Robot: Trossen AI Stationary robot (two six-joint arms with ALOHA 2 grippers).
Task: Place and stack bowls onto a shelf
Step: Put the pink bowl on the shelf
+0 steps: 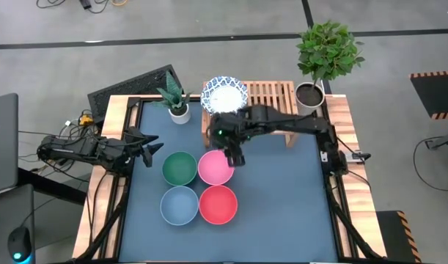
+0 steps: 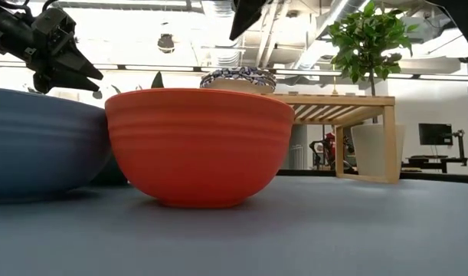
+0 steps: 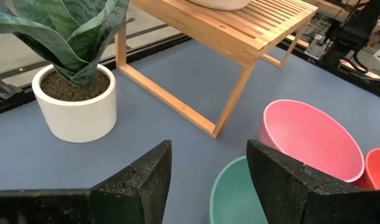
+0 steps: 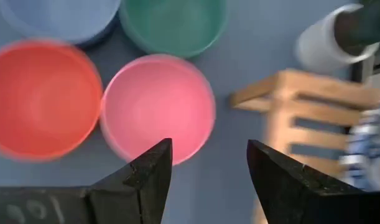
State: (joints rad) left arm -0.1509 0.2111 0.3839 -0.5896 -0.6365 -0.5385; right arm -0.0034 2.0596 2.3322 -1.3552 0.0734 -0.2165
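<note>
Four plain bowls sit in a square on the blue table: green (image 1: 180, 168), pink (image 1: 215, 167), light blue (image 1: 180, 204) and red (image 1: 218, 204). A white bowl with a blue-patterned rim (image 1: 224, 94) rests on the left end of the light-wood shelf (image 1: 271, 95). My right gripper (image 1: 234, 155) is open and hovers above the pink bowl's far right rim (image 4: 202, 106), touching nothing. My left gripper (image 1: 152, 151) is open, above the table to the left of the green bowl (image 3: 239, 193).
A small snake plant in a white pot (image 1: 177, 103) stands left of the shelf. A leafy plant in a pot (image 1: 319, 66) stands at the shelf's right end. The front part of the table's right half (image 1: 289, 198) holds no objects.
</note>
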